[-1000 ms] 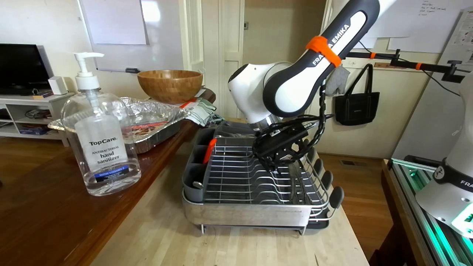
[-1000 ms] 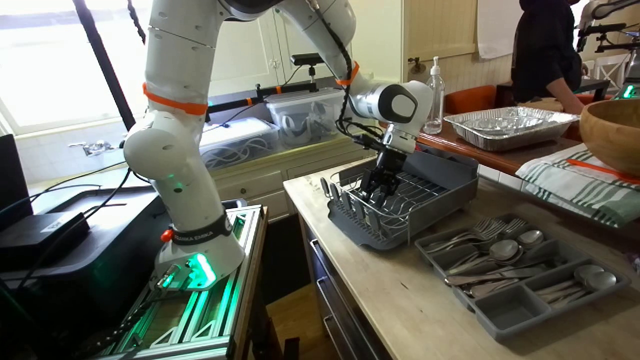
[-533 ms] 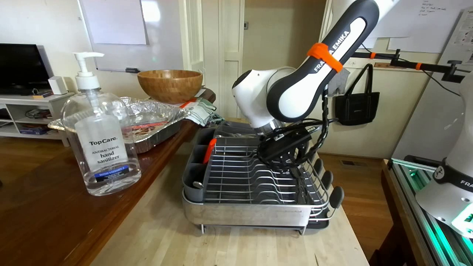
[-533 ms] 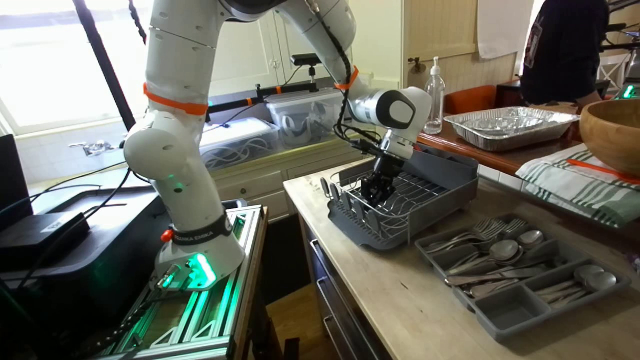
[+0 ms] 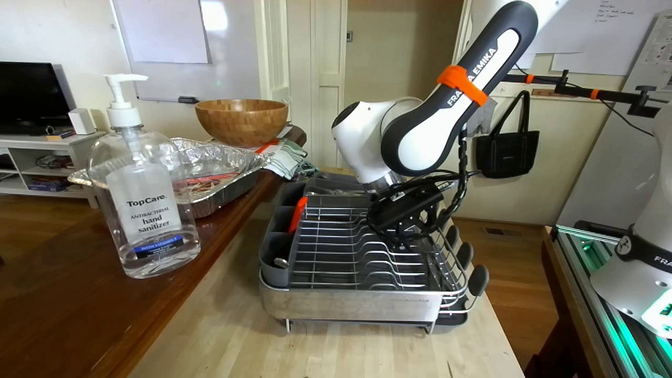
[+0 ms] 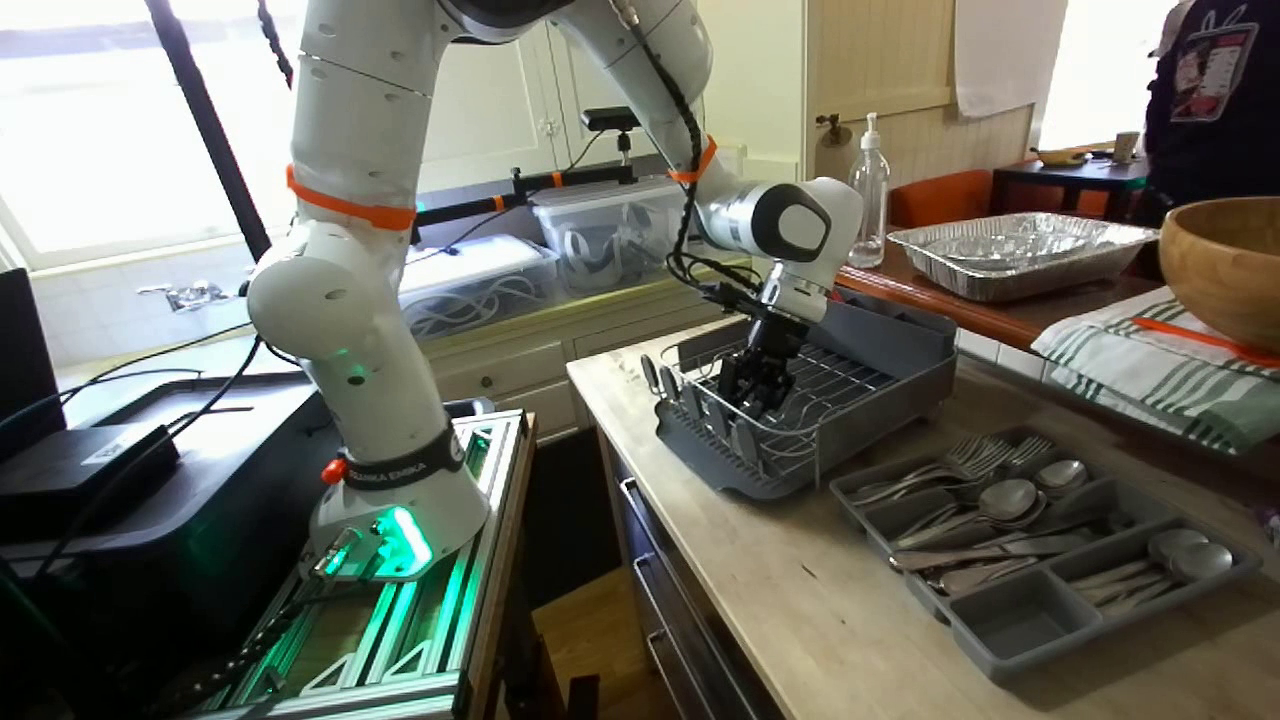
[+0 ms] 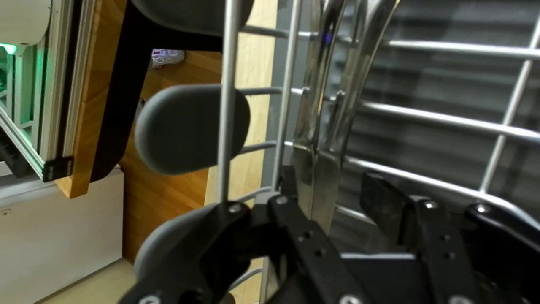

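Inside the rack, the pincer gapes around metalware

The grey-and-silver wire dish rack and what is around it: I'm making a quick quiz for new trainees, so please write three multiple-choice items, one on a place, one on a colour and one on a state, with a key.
1. Where do the long shiny metal pieces lie?
A. On the brown wooden floor
B. In the round brown wooden bowl
C. In the grey-and-silver wire dish rack

2. What colour is the rectangular, compartmented cutlery tray?
A. Grey
B. Red
C. White

3. How do the jaws of the black two-fingered gripper stand?
A. Shut against each other
B. Parted
C. Out of view

Key:
1: C, since the wrist view shows them within the rack.
2: A, since its walls look grey in an exterior view.
3: B, since the wrist view shows a clear gap between the fingers.
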Controlling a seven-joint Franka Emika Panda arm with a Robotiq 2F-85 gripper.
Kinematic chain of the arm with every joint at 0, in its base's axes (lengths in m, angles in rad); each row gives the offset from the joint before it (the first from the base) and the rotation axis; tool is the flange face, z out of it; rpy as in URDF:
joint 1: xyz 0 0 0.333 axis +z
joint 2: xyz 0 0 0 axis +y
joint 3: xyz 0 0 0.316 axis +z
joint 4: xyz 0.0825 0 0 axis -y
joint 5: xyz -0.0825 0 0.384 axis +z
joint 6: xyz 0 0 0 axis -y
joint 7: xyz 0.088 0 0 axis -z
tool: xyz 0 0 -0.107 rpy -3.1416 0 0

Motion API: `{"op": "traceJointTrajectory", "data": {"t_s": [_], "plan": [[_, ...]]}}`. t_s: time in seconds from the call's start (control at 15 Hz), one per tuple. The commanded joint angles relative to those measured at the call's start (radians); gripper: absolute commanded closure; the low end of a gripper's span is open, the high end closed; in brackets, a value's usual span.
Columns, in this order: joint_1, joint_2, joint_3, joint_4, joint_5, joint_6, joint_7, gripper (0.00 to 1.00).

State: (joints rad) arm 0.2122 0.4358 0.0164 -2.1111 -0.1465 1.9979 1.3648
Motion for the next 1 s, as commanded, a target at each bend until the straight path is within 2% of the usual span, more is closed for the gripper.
{"op": "traceJointTrajectory", "data": {"t_s": [0.0, 0.07, 0.13, 0.2, 0.27, 0.33, 0.4, 0.53, 0.67, 0.8, 0.87, 0.93], "plan": [[0.015, 0.010, -0.001, -0.016, -0.018, 0.018, 0.008, 0.72], [0.015, 0.010, 0.001, -0.016, -0.016, 0.019, 0.002, 0.73], [0.016, 0.014, 0.003, -0.017, -0.015, 0.020, 0.001, 0.79], [0.017, 0.017, 0.004, -0.017, -0.014, 0.020, 0.001, 0.70], [0.017, 0.018, 0.007, -0.018, -0.010, 0.022, -0.004, 0.46], [0.017, 0.019, 0.007, -0.017, -0.008, 0.021, -0.004, 0.45], [0.016, 0.019, 0.008, -0.016, -0.005, 0.016, -0.003, 0.91], [0.012, 0.020, 0.010, -0.019, 0.004, 0.017, -0.011, 0.90], [0.009, 0.016, 0.010, -0.019, 0.009, 0.009, -0.016, 0.99], [-0.002, 0.012, 0.012, -0.016, 0.023, 0.005, -0.034, 0.96], [-0.003, 0.009, 0.012, -0.015, 0.025, 0.002, -0.037, 1.00], [-0.006, -0.001, 0.012, -0.016, 0.027, 0.003, -0.046, 0.98]]}}
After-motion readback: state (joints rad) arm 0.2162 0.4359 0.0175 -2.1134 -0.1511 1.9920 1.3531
